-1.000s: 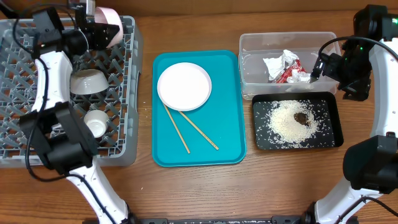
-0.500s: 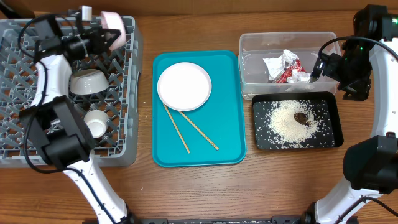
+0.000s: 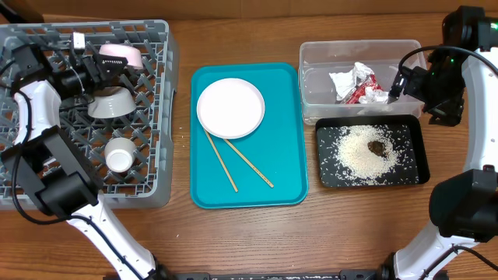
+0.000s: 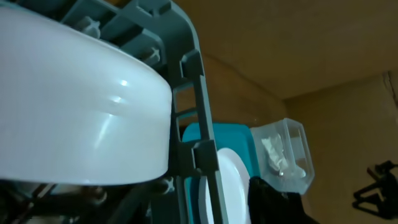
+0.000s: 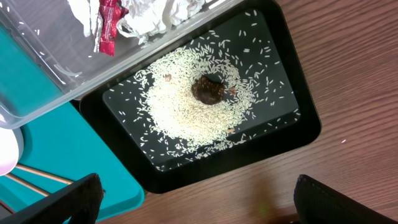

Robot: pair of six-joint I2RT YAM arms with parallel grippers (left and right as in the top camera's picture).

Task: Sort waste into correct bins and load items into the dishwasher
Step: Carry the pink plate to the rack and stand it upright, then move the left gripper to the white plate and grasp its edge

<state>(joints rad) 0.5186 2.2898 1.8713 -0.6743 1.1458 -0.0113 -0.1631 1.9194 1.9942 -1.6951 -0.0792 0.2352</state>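
Observation:
The grey dishwasher rack (image 3: 152, 117) stands at the left. A small pink plate (image 3: 120, 56) rests in its back rows, above a white bowl (image 3: 109, 102) and a small cup (image 3: 118, 158). My left gripper (image 3: 96, 68) sits just left of that plate, jaws parted. One finger (image 4: 270, 199) shows in the left wrist view under a close white dish (image 4: 74, 106). A large plate (image 3: 230, 107) and two chopsticks (image 3: 237, 162) lie on the teal tray (image 3: 284, 179). My right gripper (image 5: 202, 208) hangs open above the bins.
The clear tub (image 3: 311, 74) holds a red-and-white wrapper (image 3: 359, 93) and crumpled paper (image 3: 346, 78). In front of it, the black tray (image 3: 420, 167) carries rice (image 5: 186, 106) and a brown lump (image 5: 208, 90). Bare wood lies along the front edge.
My left gripper moved left and lowered the small plate from the rack's back edge into the rack. Its jaws have parted. The right arm has not moved.

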